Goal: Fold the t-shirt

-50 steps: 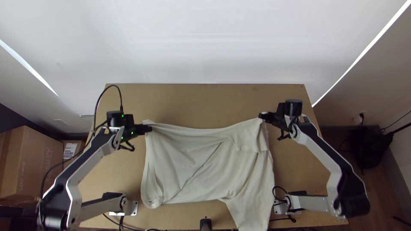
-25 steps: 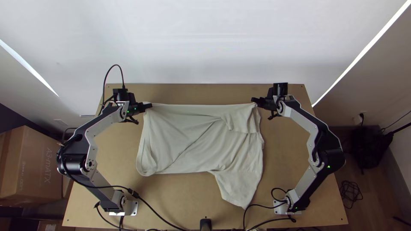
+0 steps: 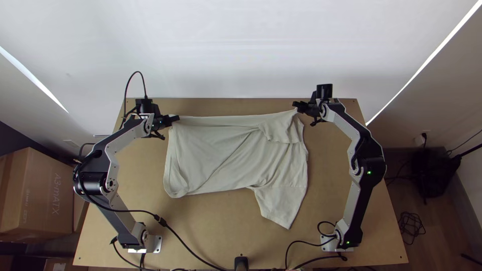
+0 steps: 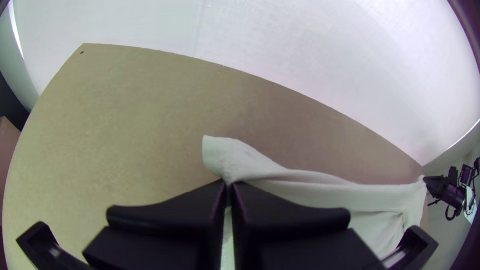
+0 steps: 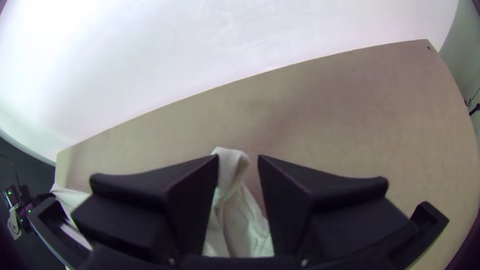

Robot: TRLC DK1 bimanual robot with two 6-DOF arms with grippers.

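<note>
Cream shirt (image 3: 226, 155): moved up the frame, seemed nearly fold-ready
Left gripper (image 3: 176, 118): pinched its upper-left corner
Right gripper (image 3: 296, 105): gaped, upper right (releasing, perhaps)

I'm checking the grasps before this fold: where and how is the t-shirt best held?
Probably pinch the t-shirt at its two far corners, coming from the outer sides: the far edge runs nearly straight between them. The left gripper pinches one; the right gripper has the other between parted fingers.
</note>
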